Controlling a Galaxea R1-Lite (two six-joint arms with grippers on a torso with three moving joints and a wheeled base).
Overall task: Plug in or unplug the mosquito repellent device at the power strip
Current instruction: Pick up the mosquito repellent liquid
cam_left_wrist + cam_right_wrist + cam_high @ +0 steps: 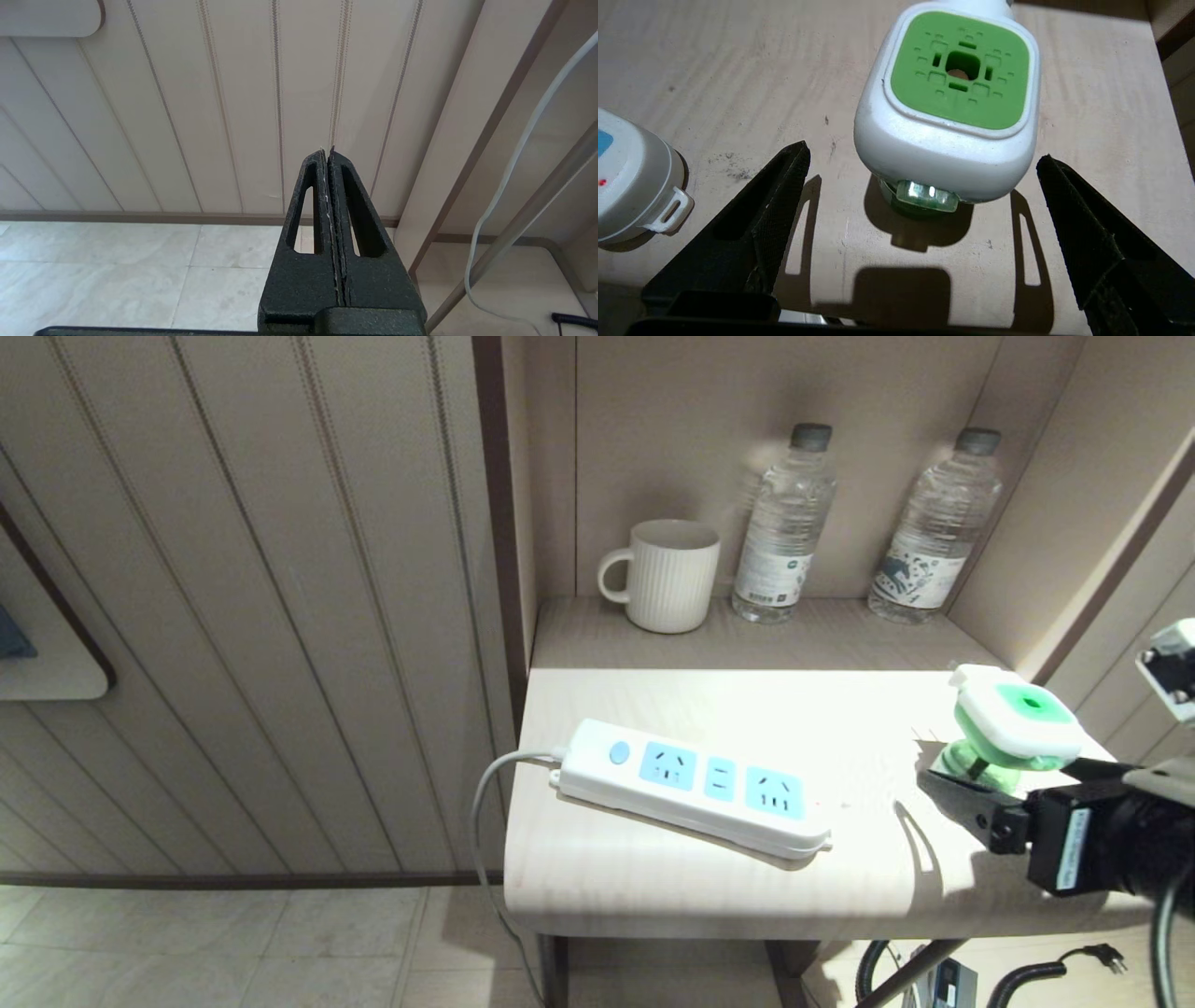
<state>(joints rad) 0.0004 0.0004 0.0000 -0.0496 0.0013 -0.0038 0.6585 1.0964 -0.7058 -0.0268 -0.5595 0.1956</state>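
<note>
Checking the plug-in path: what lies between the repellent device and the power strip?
Nothing: bare tabletop separates the device from the strip, clearest in the head view.

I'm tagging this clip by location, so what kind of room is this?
Probably a hotel room or bedroom: a small wooden side table by a panelled wall, a niche with two water bottles and a white mug, and a power strip.

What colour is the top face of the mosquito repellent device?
Green, framed by a white body. The mosquito repellent device shows this best in the right wrist view.
</note>
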